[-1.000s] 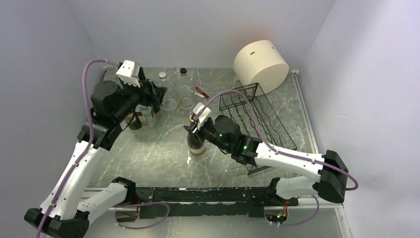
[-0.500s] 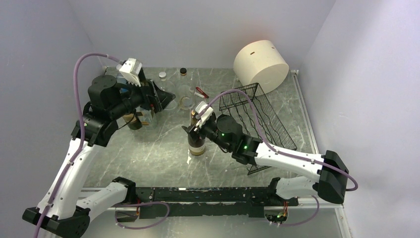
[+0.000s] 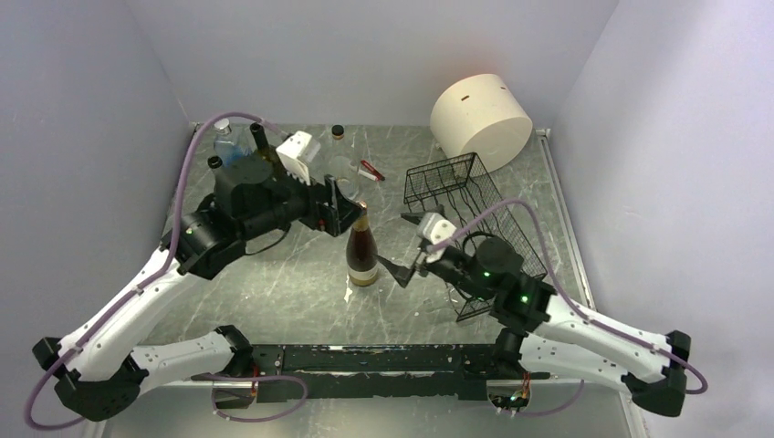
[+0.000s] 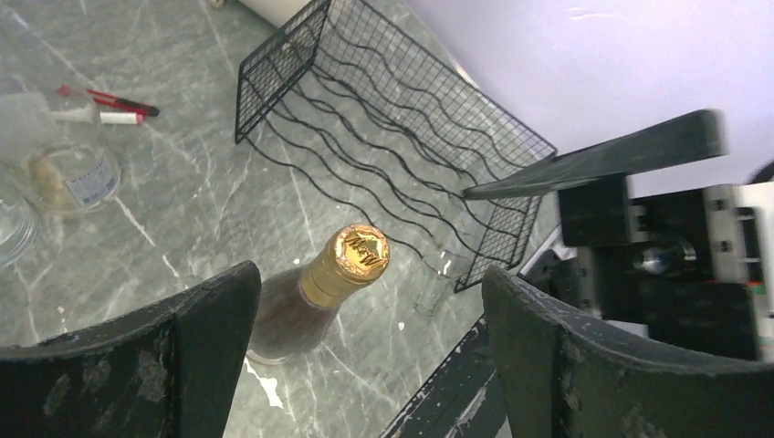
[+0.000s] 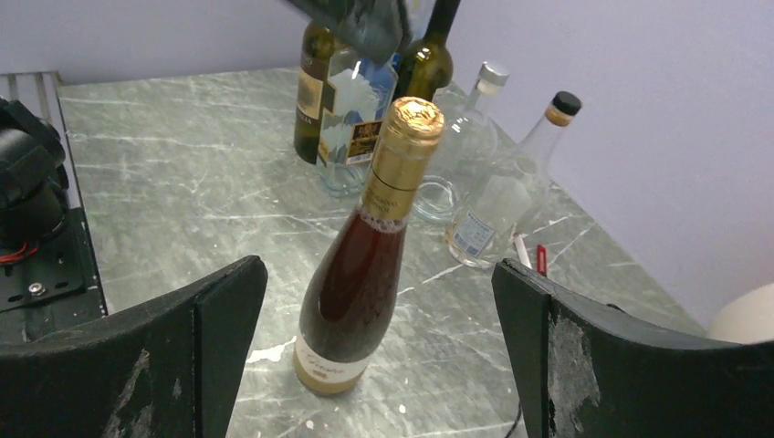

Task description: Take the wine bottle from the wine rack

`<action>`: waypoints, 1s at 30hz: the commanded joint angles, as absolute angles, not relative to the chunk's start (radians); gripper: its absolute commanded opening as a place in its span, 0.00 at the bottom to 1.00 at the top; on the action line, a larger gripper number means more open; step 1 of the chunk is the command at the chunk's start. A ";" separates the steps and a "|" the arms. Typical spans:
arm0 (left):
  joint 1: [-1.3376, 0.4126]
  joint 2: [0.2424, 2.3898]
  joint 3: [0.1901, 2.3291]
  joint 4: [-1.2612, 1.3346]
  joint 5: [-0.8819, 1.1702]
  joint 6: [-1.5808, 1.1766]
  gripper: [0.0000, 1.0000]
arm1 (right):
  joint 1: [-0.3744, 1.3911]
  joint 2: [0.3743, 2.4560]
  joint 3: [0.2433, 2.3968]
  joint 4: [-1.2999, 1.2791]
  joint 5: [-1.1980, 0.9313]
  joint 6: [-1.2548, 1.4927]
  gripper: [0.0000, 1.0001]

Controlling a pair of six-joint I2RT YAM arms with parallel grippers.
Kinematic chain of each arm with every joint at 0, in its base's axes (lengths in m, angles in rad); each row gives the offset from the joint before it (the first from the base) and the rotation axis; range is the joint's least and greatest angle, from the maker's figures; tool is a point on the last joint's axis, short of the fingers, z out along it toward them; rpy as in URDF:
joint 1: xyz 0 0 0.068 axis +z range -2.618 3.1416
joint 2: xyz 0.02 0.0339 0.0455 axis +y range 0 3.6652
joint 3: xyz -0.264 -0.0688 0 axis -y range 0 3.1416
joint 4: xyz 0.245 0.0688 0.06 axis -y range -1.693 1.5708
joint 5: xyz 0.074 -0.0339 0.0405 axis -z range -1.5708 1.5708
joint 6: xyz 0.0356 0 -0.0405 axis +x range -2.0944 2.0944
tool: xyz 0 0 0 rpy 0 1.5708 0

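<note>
Wine bottle (image 3: 362,251) stands on the table (image 3: 274,287) beside the wine rack (image 3: 475,214), your left gripper (image 4: 370,283) and right gripper (image 5: 379,274) are wide open, and it looks like heavy, slippery glass, so you'd best grab its fat body.

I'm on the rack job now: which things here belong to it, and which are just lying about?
Job: wine rack; wine bottle, standing upright beside it.
Lying about: cream cylinder; dark bottles; clear bottles; red pen.
</note>
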State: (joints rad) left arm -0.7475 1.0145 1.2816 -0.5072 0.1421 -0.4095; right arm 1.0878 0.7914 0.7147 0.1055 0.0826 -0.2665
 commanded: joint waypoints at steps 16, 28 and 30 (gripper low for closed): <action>-1.074 1.309 1.432 -0.735 -0.541 -0.445 0.79 | 1.086 0.523 0.627 -0.066 0.318 -0.209 1.00; -1.073 1.357 1.449 -0.778 -0.549 -0.531 0.43 | 1.085 0.531 0.605 -0.027 0.399 -0.152 1.00; -1.067 1.358 1.460 -0.788 -0.556 -0.533 0.27 | 1.085 0.537 0.607 -0.036 0.401 -0.154 1.00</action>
State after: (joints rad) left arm -1.0687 1.3529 1.4067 -0.7528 -0.5194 -0.4957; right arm 1.0878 0.5331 0.6121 -0.0631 0.3710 -0.1787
